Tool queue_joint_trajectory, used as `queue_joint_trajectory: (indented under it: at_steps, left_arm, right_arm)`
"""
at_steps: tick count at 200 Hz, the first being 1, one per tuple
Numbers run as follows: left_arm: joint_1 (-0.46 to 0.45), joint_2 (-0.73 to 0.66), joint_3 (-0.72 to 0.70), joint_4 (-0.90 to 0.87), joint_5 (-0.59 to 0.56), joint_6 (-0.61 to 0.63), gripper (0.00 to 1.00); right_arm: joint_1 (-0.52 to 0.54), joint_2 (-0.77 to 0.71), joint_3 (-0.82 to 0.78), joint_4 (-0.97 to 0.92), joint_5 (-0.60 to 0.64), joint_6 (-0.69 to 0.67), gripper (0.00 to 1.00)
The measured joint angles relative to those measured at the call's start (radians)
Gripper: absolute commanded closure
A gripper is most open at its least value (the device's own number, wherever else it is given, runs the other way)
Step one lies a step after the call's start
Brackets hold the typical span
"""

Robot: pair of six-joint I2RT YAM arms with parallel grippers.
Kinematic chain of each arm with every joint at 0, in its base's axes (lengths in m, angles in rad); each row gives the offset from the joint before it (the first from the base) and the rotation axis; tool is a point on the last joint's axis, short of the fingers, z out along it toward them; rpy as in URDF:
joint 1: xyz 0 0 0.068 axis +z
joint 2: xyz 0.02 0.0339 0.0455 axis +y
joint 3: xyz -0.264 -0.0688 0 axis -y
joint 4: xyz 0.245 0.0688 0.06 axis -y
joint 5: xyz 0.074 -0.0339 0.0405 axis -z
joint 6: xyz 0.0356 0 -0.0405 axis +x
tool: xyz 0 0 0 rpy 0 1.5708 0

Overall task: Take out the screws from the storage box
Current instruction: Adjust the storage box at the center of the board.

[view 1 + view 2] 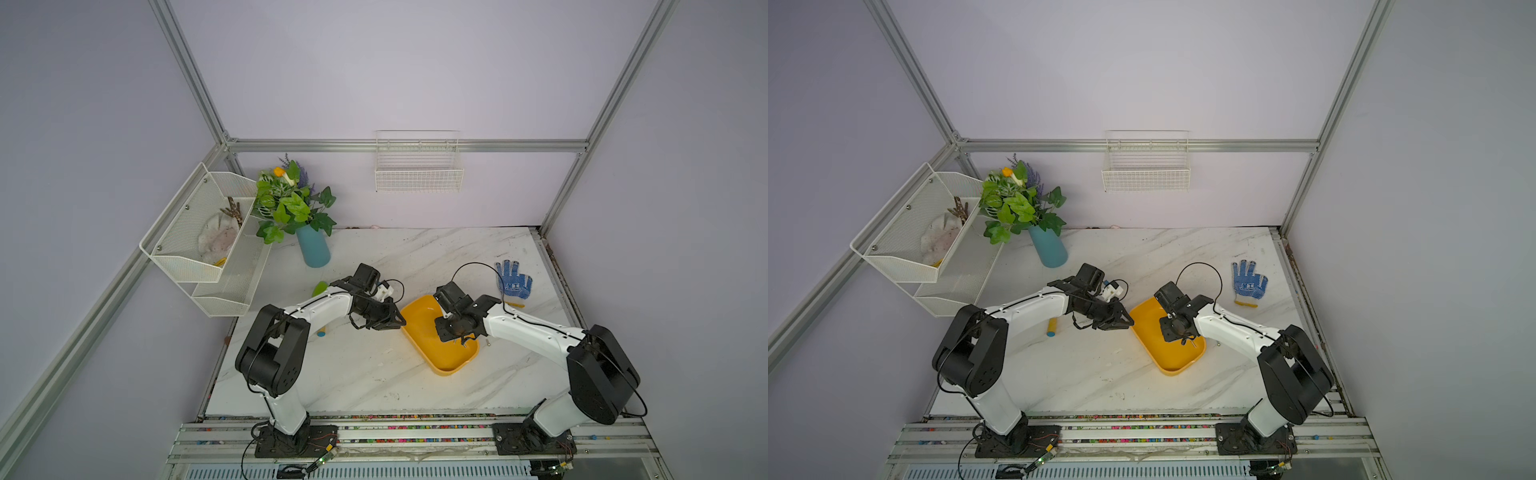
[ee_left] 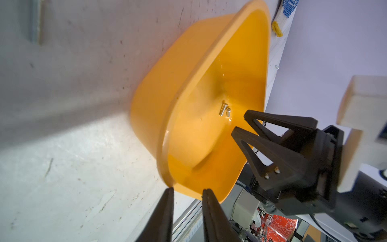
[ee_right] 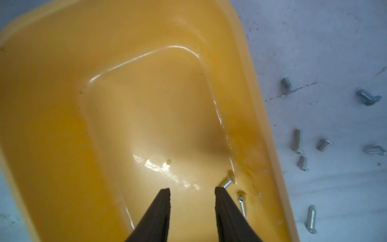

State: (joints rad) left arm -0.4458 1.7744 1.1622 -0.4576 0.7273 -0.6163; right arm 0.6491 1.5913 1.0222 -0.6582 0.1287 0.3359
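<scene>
storage box: sits on the table between the two arms, a bit right of centre and turned at an angle. It shows in both top views.
box look: shallow yellow-orange plastic tub with rounded corners, sloped walls and a flat rim. The floor is glossy with wet-looking highlights in the right wrist view.
screws: two are left inside, lying flat on the floor close to the right wall, one just beside the other. They're tiny shiny silvery bits with short shafts and wider heads.
screws outside: seven more, scattered loose on the table just past the box's right rim, e.g. and.
right gripper: pointing down into the box with its black wedge fingers moderately apart and nothing between them. Neither tip is touching a screw.
left gripper: only a narrow gap between the slim black fingers, tips at the rim on the box's left side. Honestly can't tell if it's pinching the rim or just parked there.
table: white marble-look top with grey veins, kinda scuffed and speckled.
other stuff: a knit glove with blue dots at far right, a teal vase of fake leaves at far left, and a white wire basket on the back wall.
</scene>
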Motion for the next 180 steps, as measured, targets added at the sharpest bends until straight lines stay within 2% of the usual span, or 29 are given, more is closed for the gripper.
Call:
queue_joint_trajectory:
  at_steps: [36,78,102,137,180]
  left_arm:
    - [0.008,0.009,0.118,-0.013,-0.021,-0.002,0.68]
    - [0.007,0.046,0.254,-0.050,-0.054,0.039,0.58]
    - [0.001,0.119,0.317,-0.088,-0.090,0.106,0.54]
    - [-0.045,0.208,0.409,-0.221,-0.206,0.238,0.52]
    - [-0.064,0.243,0.434,-0.279,-0.240,0.312,0.52]
  right_arm:
    - [-0.014,0.078,0.008,-0.002,0.039,-0.009,0.58]
    - [-0.027,0.099,0.041,0.007,0.035,-0.006,0.57]
    - [-0.028,0.075,0.037,0.008,0.011,0.009,0.56]
    - [-0.034,-0.008,0.018,0.010,-0.023,0.028,0.56]
    - [-0.044,-0.060,0.002,0.009,-0.047,0.044,0.57]
